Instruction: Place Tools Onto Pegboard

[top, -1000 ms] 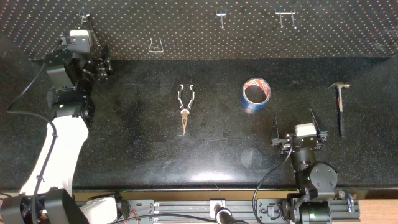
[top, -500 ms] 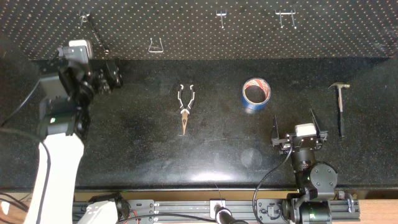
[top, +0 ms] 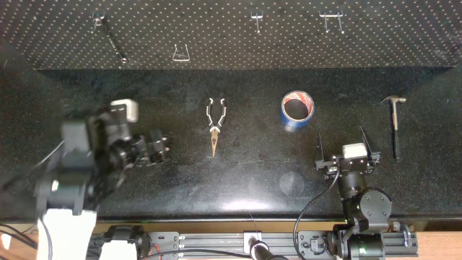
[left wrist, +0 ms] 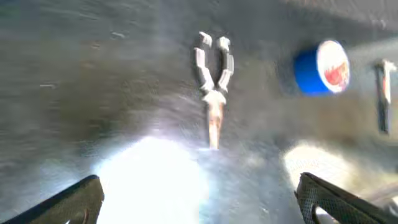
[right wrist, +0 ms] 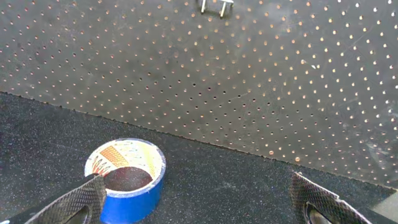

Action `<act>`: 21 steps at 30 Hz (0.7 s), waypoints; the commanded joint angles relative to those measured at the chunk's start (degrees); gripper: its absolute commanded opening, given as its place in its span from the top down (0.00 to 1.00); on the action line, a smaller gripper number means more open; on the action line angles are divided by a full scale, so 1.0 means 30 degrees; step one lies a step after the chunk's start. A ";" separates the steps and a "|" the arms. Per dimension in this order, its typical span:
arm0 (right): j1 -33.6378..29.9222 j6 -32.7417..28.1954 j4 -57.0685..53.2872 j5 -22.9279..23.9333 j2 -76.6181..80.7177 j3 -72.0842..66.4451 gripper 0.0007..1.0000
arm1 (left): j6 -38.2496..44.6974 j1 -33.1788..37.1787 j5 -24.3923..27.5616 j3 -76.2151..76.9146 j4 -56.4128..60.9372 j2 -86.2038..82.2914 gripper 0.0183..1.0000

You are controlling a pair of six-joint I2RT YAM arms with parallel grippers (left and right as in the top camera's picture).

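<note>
Pegboard (top: 216,29) spans the back of the black tabletop (top: 253,180). At its far left a wrench (top: 112,40) hangs tilted from a peg. To its right on the board come a triangular wire hook (top: 180,53), a single hook (top: 256,20) and a double hook (top: 330,22), all bare.

On the table, the left gripper (left wrist: 205,202) sits lifted at the left side with its 2 fingers spread wide and nothing between them; its wrist view looks across at the pliers, which lie well apart from it. The pliers (top: 215,126) lie flat near the middle, handles toward the pegboard and nose toward the arm bases. Right of them, well apart, a blue tape roll (top: 297,110) lies flat on its side face, close to the board's foot. The right gripper (right wrist: 199,208) is raised near its base, fingers wide and empty, facing the tape roll and the board. At the far right a hammer (top: 394,126) lies flat, head toward the pegboard.
</note>
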 commanded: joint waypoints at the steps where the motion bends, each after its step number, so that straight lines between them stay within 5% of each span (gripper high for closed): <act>1: 0.0131 -0.0189 -0.0022 0.0160 -0.0080 -0.0109 0.04 | -0.2543 -0.5836 -0.3650 0.5807 -0.1151 0.5187 0.00; 3: 0.0131 -0.0189 -0.0022 0.0160 -0.0080 -0.0109 0.04 | -0.4379 -0.7890 -0.4874 0.8429 -0.1668 0.7898 0.00; 7: 0.0131 -0.0189 -0.0022 0.0160 -0.0080 -0.0109 0.04 | -0.7694 -0.8058 -0.3883 1.1438 -0.3592 1.2196 0.00; 12: 0.0131 -0.0189 -0.0022 0.0168 -0.0080 -0.0109 0.04 | -0.7883 -0.8306 -0.4153 1.1489 -0.3832 1.5475 0.00; 21: 0.0124 -0.0189 -0.0022 0.0160 -0.0080 -0.0109 0.04 | -0.7759 -0.8888 -0.8204 1.1489 -0.3541 1.7697 0.00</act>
